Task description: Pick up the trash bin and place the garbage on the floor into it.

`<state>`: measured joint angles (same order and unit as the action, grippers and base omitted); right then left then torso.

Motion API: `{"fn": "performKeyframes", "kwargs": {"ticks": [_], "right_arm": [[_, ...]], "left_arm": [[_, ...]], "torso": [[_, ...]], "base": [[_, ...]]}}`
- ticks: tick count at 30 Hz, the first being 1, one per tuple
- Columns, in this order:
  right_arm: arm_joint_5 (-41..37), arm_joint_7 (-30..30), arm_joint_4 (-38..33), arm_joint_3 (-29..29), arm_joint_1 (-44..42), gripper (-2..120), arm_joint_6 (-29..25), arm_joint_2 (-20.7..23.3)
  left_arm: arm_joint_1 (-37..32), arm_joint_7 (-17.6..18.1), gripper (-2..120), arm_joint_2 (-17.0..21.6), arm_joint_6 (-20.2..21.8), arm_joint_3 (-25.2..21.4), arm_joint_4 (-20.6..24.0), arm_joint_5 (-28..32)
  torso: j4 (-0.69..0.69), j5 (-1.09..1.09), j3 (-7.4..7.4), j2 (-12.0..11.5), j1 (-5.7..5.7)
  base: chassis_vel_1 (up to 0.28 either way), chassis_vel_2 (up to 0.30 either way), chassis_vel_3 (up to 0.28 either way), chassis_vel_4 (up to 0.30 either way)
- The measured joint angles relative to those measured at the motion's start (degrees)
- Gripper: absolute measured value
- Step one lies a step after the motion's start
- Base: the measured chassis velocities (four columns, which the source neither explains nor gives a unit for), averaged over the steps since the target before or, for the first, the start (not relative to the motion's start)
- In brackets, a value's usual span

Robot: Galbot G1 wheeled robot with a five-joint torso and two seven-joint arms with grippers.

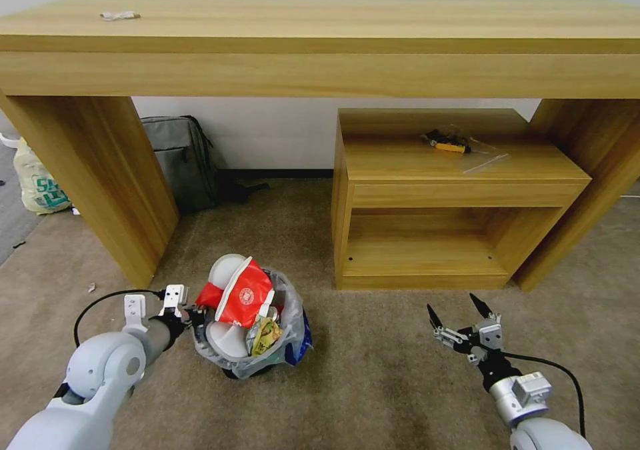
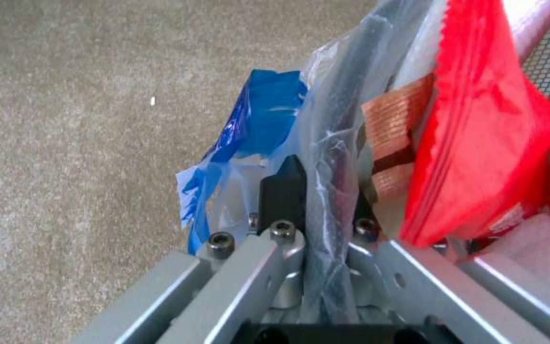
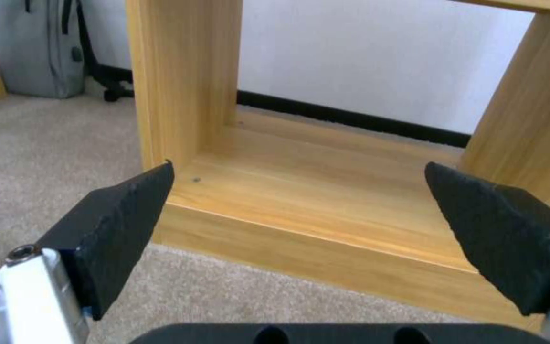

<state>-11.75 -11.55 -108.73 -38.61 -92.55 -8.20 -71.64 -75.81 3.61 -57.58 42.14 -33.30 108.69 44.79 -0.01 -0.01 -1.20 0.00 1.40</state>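
1. At the far left, a pale shopping bag [image 1: 37, 183] with green print sits by the desk leg [image 1: 100, 183], partly cut off by the edge of the head view. A tiny scrap [image 1: 91, 288] lies on the beige carpet [image 1: 373, 383] near that leg; I can't tell what it is.
2. The left gripper [image 1: 193, 317] is at the left rim of the trash bin [image 1: 250, 360]. In the left wrist view its fingers [image 2: 284, 186] are pinched on the rim and the crinkly liner [image 2: 329, 157], one outside, the other mostly hidden behind the plastic.
3. The bin stands on the carpet in front of the desk, heaped: a red wrapper [image 1: 243, 298], white slippers [image 1: 225, 270], a yellow wrapper [image 1: 265, 335]. Most of the litter looks already collected. What lies deeper inside is buried, and whether the bin rests on the floor or hangs slightly lifted is hard to judge.
4. Behind it, a grey backpack [image 1: 180, 160] leans at the wall.
5. To the right, the low cabinet [image 1: 453, 197] holds a yellow-handled tool [image 1: 450, 147] on top; its shelf looks bare.
6. The right gripper [image 1: 460, 318] hovers above bare carpet, well apart from the bin, jaws spread wide and holding nothing. I'd judge the job close to finished, with perhaps only that scrap left.
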Motion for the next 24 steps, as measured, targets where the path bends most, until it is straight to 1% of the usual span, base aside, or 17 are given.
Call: {"fn": "performKeyframes", "kwargs": {"ticks": [10,21,24], "right_arm": [[-0.45,0.15,0.10,0.82,0.91,100,0.38,0.05],[-0.70,0.31,-0.02,1.95,1.79,100,0.82,0.00],[-0.71,0.32,-0.03,2.21,1.85,100,0.85,-0.13]], "left_arm": [[0.65,-0.02,0,-1.15,-0.01,0.51,-1.41,-0.37],[0.61,0.07,0,-1.41,-0.01,0.48,-1.45,-0.52],[0.55,0.58,0,-1.53,-0.02,0.48,-1.41,-0.56]], "torso": [[0.00,0.02,0.00,0.00,0.00],[-0.01,0.00,0.00,0.00,0.00],[-0.01,0.00,0.00,0.00,0.00]], "base": [[0.000,0.000,0.000,0.000],[0.000,0.000,0.000,0.000],[0.000,0.000,0.000,0.000]]}}
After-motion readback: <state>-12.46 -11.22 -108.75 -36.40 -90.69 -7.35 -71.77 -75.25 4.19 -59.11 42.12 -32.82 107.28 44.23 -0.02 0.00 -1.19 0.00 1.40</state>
